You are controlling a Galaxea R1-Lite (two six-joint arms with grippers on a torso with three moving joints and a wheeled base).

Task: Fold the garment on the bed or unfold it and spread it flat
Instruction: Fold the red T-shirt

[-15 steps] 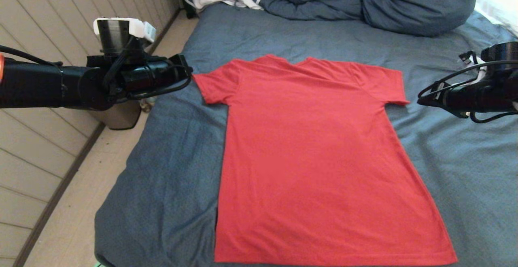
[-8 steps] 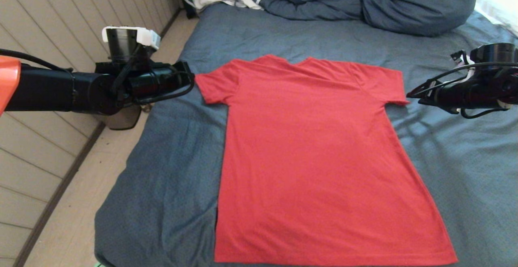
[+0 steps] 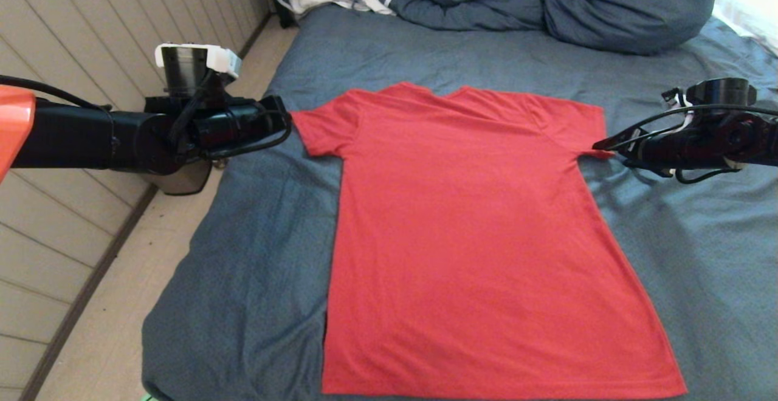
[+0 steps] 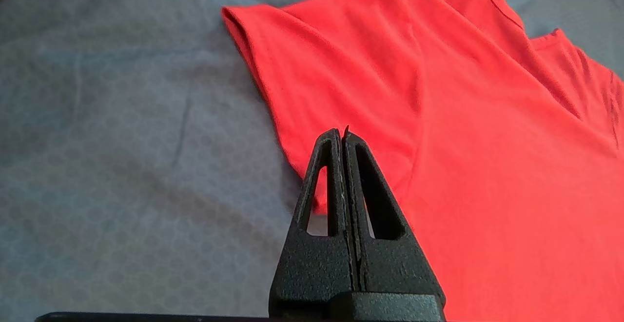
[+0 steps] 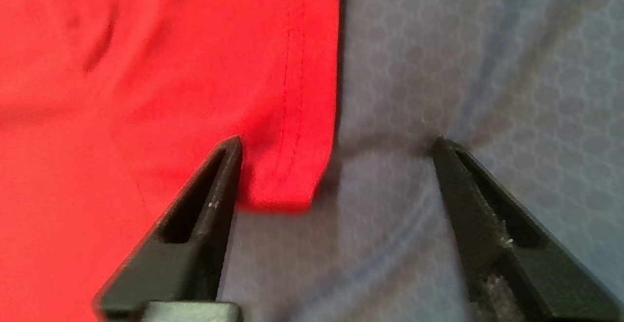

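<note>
Lying flat on the bed point(image 3: 255, 255), plain side up, a red garment point(image 3: 474, 237) is seen with its collar toward 12 o'clock and its hem toward 6 o'clock. A bunched dark-blue duvet point(image 3: 547, 0) is heaped at 12 o'clock. At 3 o'clock the right tool point(image 5: 336, 146) is held wide apart, low over the sheet, with the lower corner of the shirt's right sleeve point(image 5: 292, 166) lying between its two tips; nothing is gripped yet. At 9 o'clock the left tool point(image 4: 343, 136) is pressed narrow, tips together and empty, hovering just beside the left sleeve point(image 4: 312, 83). The step in hand is judged to be the approach for a first fold. The next move is judged to call for the right tool to be lowered and closed on the sleeve edge, and the left tool to be kept shut.
</note>
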